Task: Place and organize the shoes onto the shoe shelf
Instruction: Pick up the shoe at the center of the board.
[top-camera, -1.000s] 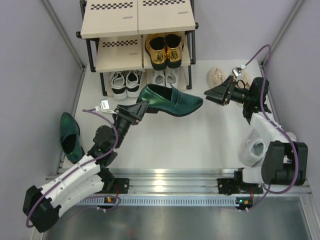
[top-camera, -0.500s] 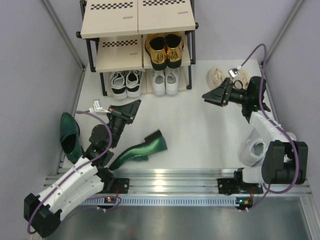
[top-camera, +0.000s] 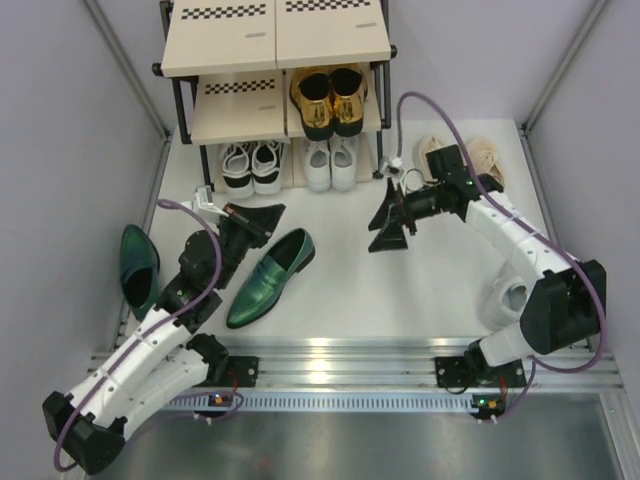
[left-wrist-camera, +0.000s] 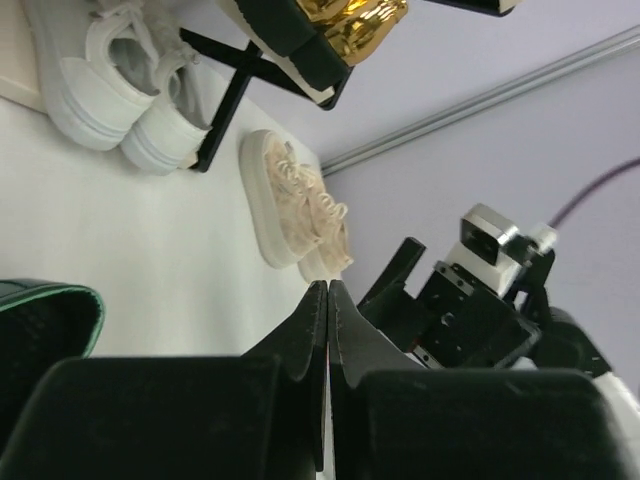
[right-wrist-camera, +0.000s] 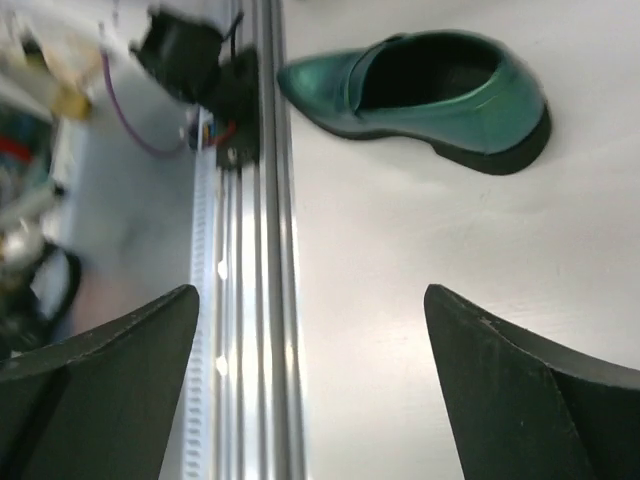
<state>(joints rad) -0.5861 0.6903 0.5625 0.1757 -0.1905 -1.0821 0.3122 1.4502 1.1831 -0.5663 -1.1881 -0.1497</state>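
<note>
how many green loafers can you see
2. One green loafer lies at the left edge of the table; the second loafer lies nearer the middle. None looks hidden.

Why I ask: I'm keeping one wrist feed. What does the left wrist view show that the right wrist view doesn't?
Only left wrist: gold loafers on the shoe shelf, white lace-ups, beige sneakers, the shut left gripper. Only right wrist: the base rail. Both: the open right gripper, the white table, a green loafer.
</note>
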